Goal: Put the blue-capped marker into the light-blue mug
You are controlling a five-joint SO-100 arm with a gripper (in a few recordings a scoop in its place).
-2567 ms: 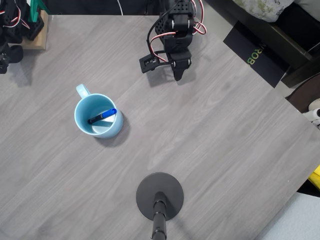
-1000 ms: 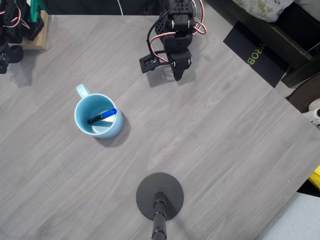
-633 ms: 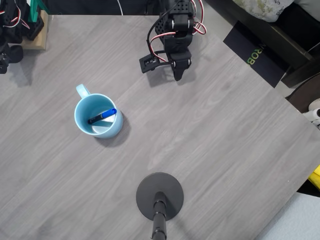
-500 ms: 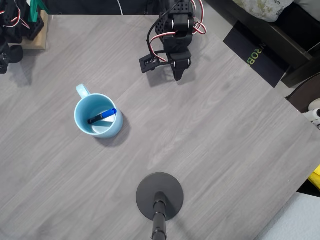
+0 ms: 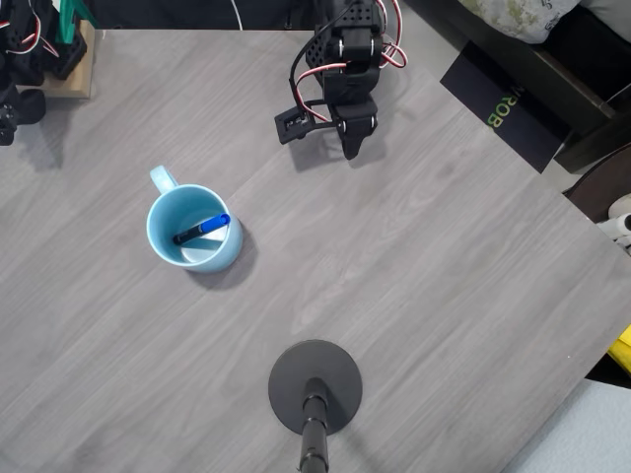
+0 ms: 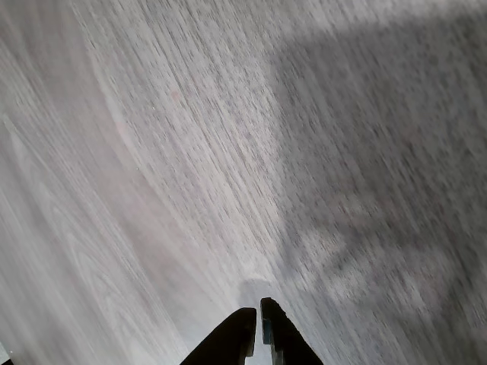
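Marker [image 5: 202, 229], dark-barrelled and blue-capped, lies slanted inside the glossy round mug [image 5: 193, 228], well apart from the folded arm's closed, empty gripper [image 5: 352, 151].

Hobby robotics desk in a home: grey wood-grain table [image 5: 444, 296], servo arm [image 5: 345, 69], bedding [image 5: 513, 15].

Marker [image 5: 202, 230] in mug [image 5: 193, 228]: lower end of barrel sits in shade at the mug's bottom, tip can't be made out. Mug's outer wall mostly hidden from overhead, handle part seen. Black stand [image 5: 315, 386]: pole cut by bottom edge. Arm's base cut at top edge overhead. Gripper [image 6: 256, 313] in wrist view: tips only, rest cut off by bottom edge; table [image 6: 152, 152] grain blurred there. Dark box [image 5: 503, 103] at right: lettering partly readable.
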